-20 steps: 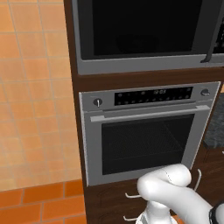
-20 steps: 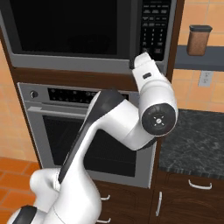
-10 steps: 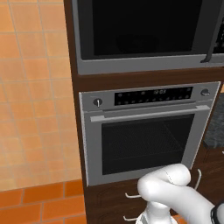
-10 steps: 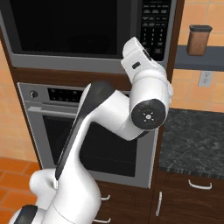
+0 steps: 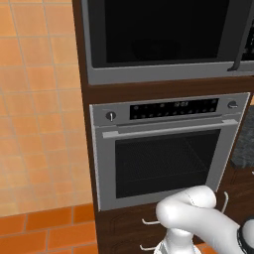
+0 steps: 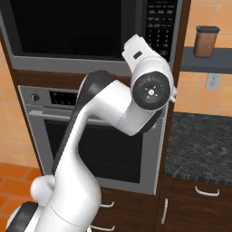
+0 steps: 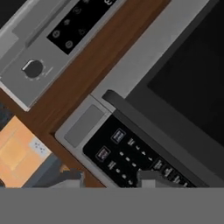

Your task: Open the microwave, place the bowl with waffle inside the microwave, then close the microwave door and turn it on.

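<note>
Your tool [image 7: 111,179] sits close against the microwave [image 5: 163,39], its fingertips [image 7: 151,178] apart near the keypad [image 7: 135,159]. The microwave door [image 5: 158,30] is shut, above the silver oven [image 5: 166,149].
</note>
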